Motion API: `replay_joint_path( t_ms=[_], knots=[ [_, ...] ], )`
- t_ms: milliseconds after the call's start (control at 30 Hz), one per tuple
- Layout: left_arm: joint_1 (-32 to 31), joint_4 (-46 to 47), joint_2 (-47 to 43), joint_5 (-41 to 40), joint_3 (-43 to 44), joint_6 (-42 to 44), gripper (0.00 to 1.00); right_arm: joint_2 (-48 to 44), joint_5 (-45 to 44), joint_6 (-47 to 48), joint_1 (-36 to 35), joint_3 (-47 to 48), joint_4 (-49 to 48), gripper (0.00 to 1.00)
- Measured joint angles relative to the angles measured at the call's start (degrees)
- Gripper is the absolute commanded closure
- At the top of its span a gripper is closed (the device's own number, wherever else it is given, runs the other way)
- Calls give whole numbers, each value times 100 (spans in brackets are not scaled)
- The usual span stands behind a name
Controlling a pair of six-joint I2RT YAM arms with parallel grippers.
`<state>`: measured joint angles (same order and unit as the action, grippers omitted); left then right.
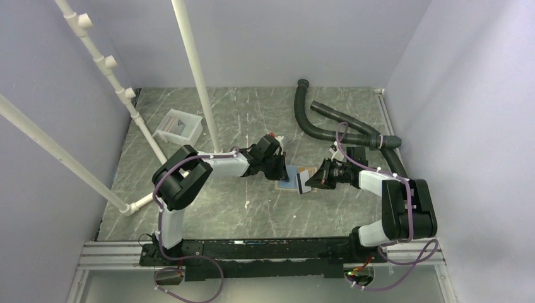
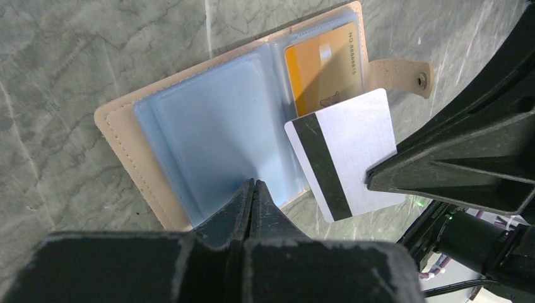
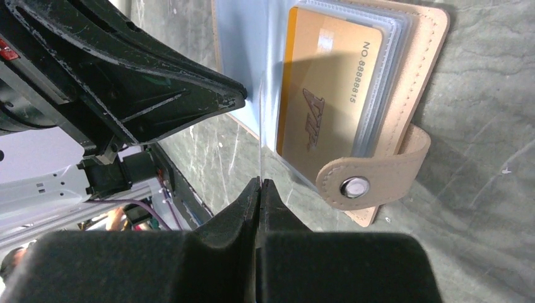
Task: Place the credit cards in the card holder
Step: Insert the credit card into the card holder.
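The card holder (image 2: 126, 136) lies open on the marble table, tan outside with pale blue sleeves, its snap tab (image 3: 372, 180) to one side. A golden credit card (image 2: 325, 66) sits in a sleeve on the tab side. My right gripper (image 3: 260, 183) is shut on a silver-grey credit card (image 2: 344, 151) with a black stripe, held at the sleeve's open edge and overlapping the golden card's corner. In the right wrist view this card (image 3: 261, 139) shows edge-on. My left gripper (image 2: 254, 184) is shut, its tips resting on the blue sleeves. From above, both grippers (image 1: 282, 167) (image 1: 313, 182) meet over the holder (image 1: 285, 187).
A white open tray (image 1: 180, 126) stands at the back left beside slanted white pipes (image 1: 195, 69). Black corrugated hoses (image 1: 328, 120) lie at the back right. Purple-grey walls close in both sides and the back.
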<state>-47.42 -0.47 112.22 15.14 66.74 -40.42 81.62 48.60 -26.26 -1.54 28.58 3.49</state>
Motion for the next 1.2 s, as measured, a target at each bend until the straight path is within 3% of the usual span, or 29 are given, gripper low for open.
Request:
replay_joint_path(
  t_ms=[1200],
  knots=[
    [24, 164, 0, 118, -94, -120, 100, 1331, 404, -505, -31, 177, -1567, 100]
  ],
)
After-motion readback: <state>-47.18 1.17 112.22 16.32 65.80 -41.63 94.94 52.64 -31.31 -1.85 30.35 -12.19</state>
